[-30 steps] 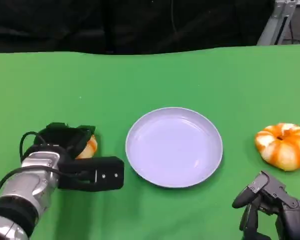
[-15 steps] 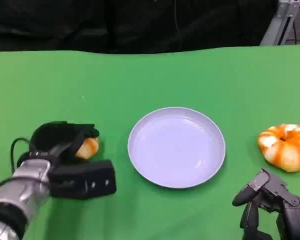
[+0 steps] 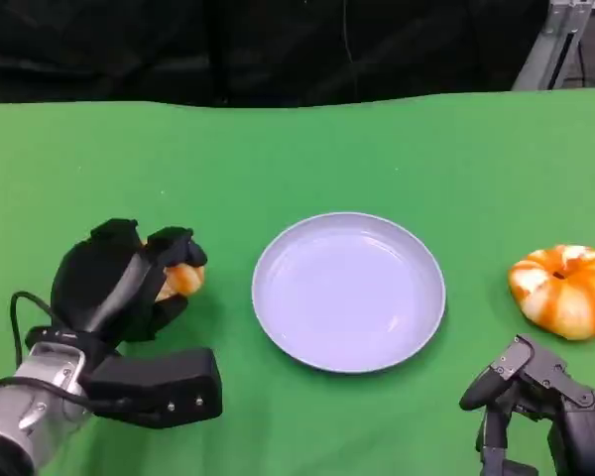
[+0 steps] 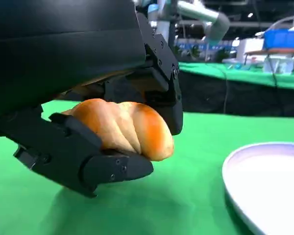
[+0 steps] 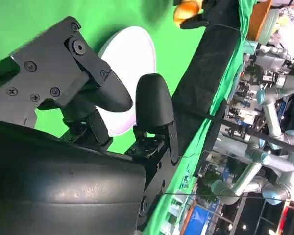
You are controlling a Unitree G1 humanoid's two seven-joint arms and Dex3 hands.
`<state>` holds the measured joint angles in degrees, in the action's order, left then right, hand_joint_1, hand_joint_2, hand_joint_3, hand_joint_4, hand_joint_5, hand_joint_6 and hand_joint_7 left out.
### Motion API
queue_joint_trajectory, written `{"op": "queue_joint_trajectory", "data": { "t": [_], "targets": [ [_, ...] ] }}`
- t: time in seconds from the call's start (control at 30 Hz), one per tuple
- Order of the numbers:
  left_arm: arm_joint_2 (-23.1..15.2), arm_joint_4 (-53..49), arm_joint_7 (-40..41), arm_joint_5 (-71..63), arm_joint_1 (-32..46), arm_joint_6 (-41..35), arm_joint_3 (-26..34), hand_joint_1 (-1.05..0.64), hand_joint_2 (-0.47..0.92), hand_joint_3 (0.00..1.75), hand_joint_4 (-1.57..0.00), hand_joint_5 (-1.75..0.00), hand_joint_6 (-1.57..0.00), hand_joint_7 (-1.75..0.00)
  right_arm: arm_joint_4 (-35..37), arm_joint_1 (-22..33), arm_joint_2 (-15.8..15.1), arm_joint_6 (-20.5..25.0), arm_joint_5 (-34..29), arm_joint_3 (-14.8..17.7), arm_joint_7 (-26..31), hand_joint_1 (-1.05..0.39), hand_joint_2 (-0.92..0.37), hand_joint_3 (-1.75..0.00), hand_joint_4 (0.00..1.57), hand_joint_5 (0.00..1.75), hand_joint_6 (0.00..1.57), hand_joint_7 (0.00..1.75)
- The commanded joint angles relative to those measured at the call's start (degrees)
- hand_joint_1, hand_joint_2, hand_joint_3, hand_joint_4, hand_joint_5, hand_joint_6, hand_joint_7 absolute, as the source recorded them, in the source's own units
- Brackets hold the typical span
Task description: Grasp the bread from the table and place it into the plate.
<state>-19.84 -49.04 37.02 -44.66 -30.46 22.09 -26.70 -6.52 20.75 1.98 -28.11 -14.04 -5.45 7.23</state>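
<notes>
Left hand (image 3: 119, 283) gripping bread (image 4: 120, 127), clear of plate (image 3: 348, 291)

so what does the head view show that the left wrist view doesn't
Head view alone: the whole plate on the green table, a second orange-and-white bread at the table's right side, and the right hand low at the near edge, holding nothing. Left wrist view alone: the close grip, with the bread clamped between the black fingers above and below it, clear of the cloth. Both share: the left hand holding the bread, and part of the plate rim.
</notes>
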Motion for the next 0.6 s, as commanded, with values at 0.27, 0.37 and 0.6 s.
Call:
{"op": "queue_joint_trajectory", "data": {
  "t": [0.27,0.37,0.6],
  "targets": [
    [-0.61,9.78,-1.00,0.68,1.20,1.28,1.90,-0.08,0.33,1.19,-0.91,-1.67,-1.05,-0.83,-2.12,0.67,-0.49,1.17,0.45,-0.03,-0.23,-0.01,-0.36,-1.50,0.80,1.75,0.67,1.58],
    [0.93,10.81,-2.26,0.95,0.27,1.39,1.67,-0.10,0.31,1.22,-0.90,-1.71,-0.98,-1.00,-1.93,0.62,-0.68,0.90,0.31,0.10,-0.17,0.00,-0.36,-1.50,0.80,1.75,0.67,1.57],
    [5.86,6.34,-1.55,-0.36,-3.81,3.31,-0.34,-0.11,0.28,1.43,-0.91,-1.75,-0.86,-1.52,-2.37,1.30,-0.66,0.94,0.92,0.00,-0.54,-0.01,-0.37,-1.49,0.81,1.75,0.68,1.57]
  ]
}}
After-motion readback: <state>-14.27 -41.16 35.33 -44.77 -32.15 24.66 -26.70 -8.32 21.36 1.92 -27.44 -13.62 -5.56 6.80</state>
